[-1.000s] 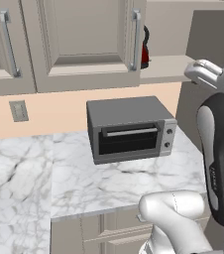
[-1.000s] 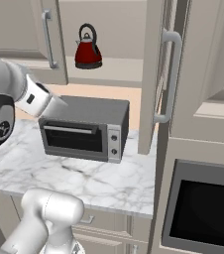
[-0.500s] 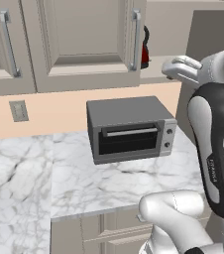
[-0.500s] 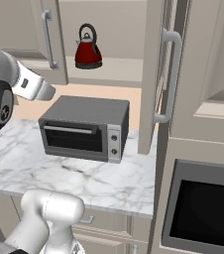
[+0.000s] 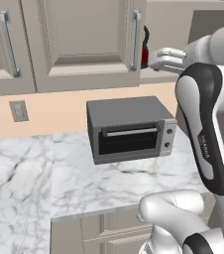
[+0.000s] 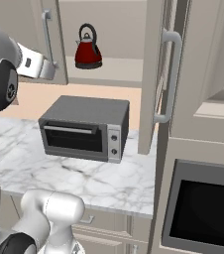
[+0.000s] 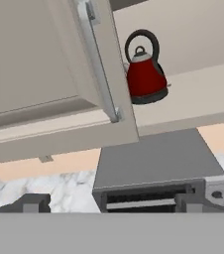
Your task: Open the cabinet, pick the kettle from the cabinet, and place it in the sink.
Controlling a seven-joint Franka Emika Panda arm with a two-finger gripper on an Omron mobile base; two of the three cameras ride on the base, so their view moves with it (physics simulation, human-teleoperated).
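Kettle [image 6: 88,49], red w/ silver lid & black loop handle, stands upright on the beige shelf inside the cabinet [image 6: 111,30], set back from the shelf's front edge; hand view has it [image 7: 144,74] just right of the closed left door's edge. In left base view only a sliver of it [image 5: 145,47] peeks past that door. Right door is swung open, edge-on toward the cam, bar handle [image 6: 169,77] facing out. Left door's bar handle [image 7: 99,64] runs vertical just beside the kettle opening. Gripper [image 7: 111,203] jaws spread wide, nothing between them, well apart from the kettle. Toaster oven [image 6: 84,130], grey, sits on the marble counter [image 6: 109,183] directly below the shelf. Wall outlet [image 5: 19,110] left of oven.
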